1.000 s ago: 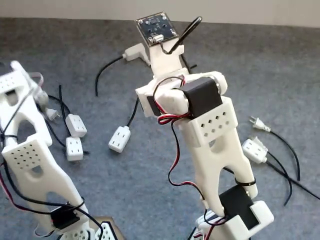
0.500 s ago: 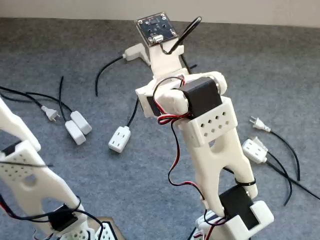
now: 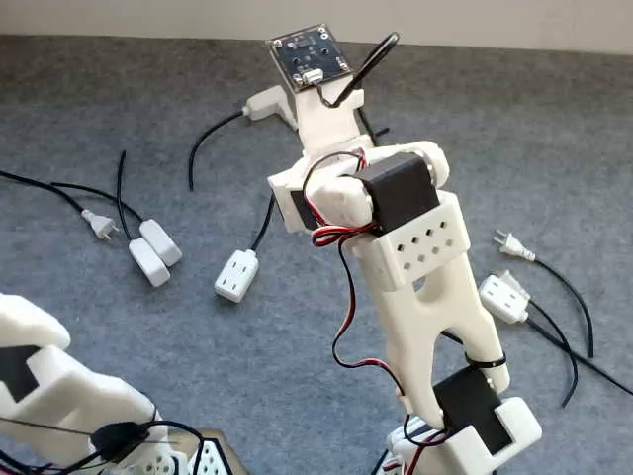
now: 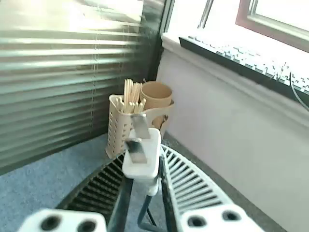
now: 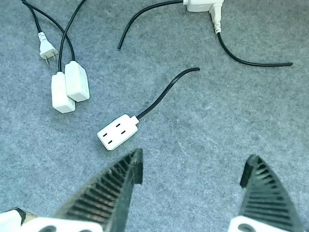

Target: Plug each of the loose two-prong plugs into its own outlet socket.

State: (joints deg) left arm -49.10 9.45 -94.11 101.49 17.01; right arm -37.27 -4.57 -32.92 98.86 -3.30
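Note:
My left gripper [image 4: 144, 162] is shut on a white two-prong plug [image 4: 141, 153] whose metal prongs point up toward a window wall. The left arm [image 3: 59, 391] sits folded at the lower left corner of the high view. My right gripper [image 5: 194, 159] hangs open above the grey carpet, nothing between its fingers, just short of a single white outlet socket [image 5: 117, 132] [image 3: 236, 275]. Two more outlet sockets [image 5: 70, 87] [image 3: 150, 253] lie side by side on their edges, with a loose plug [image 5: 47, 50] [image 3: 99, 226] beside them.
Another loose plug [image 3: 509, 242] and an outlet socket [image 3: 502, 297] lie to the right of the right arm [image 3: 415, 257]. A white socket with a cord [image 3: 269, 102] [image 5: 203, 5] lies at the far side. Black cords trail across the carpet on both sides.
The left arm has swung away from the pair of sockets down to the lower left corner. Those two sockets tipped from face-up onto their edges. The right arm has not moved.

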